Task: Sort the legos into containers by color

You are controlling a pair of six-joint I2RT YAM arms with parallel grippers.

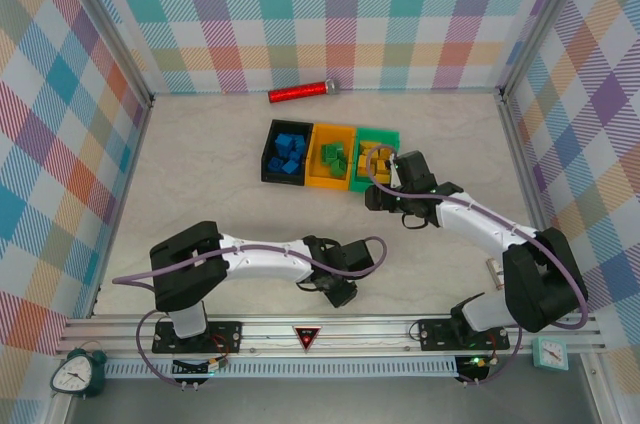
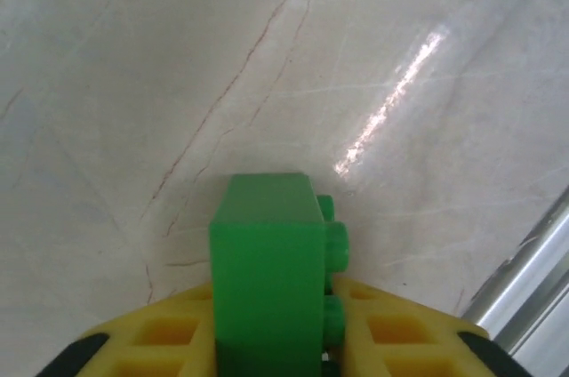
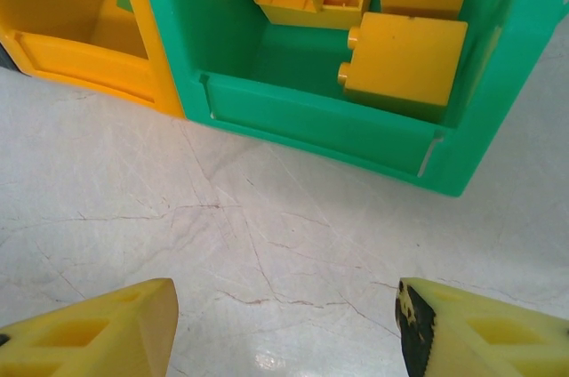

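Both arms look the same tbh: left arm [image 1: 260, 257] and right arm [image 1: 485, 227] are white tubes with chunky black joint housings, a purple cable [image 1: 130, 279] looping along each. Fingers [image 3: 107, 328] are yellow plastic with waffle-style pockets and black edges

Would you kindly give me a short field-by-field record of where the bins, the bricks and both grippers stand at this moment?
black bin: holds blue bricks
orange-yellow bin: holds green bricks
green bin: holds yellow bricks
left gripper: shut on a green brick, over bare table, apart from the bins
right gripper: open, empty, just in front of the green bin
red cylinder: lying behind the bins
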